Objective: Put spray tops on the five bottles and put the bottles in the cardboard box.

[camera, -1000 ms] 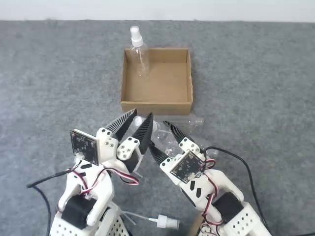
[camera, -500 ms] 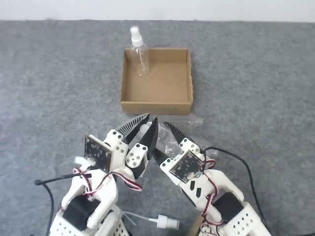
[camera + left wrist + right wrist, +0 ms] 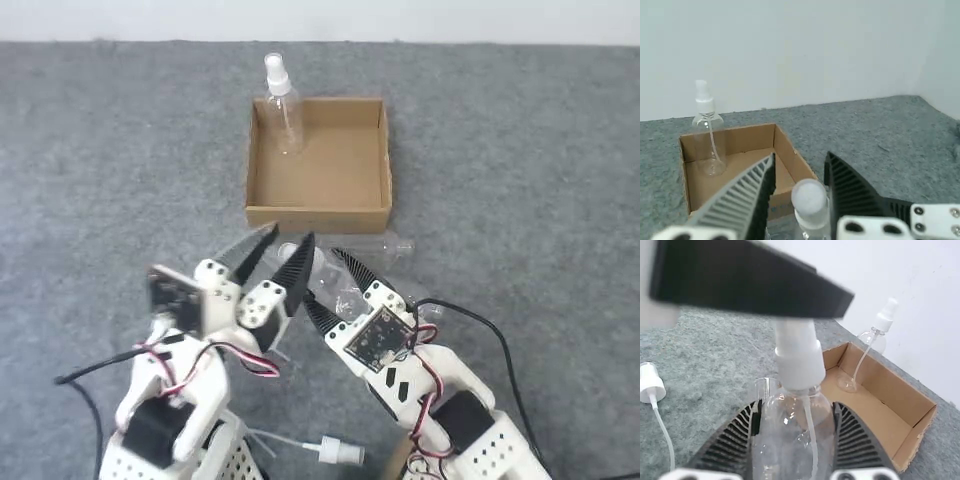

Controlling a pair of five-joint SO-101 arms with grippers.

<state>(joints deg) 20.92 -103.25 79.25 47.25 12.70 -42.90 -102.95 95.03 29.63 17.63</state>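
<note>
Under me lies a grey, nubbly carpet (image 3: pixel 520 150), spread across the high view from 9 o'clock round to 3 o'clock. At 12 o'clock it ends against a plain white wall (image 3: pixel 450 20). From my left wrist that wall rises bare, with one faint upright seam. The light is soft and even, the shadows faint.

Cardboard box (image 3: pixel 318 215), capped bottle (image 3: pixel 283 112) upright in its corner, clear bottle (image 3: pixel 790 432) with spray top (image 3: pixel 797 357) held nearby

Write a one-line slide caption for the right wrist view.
Right pincer holds a clear bottle with spray top, cardboard box beyond.
</note>
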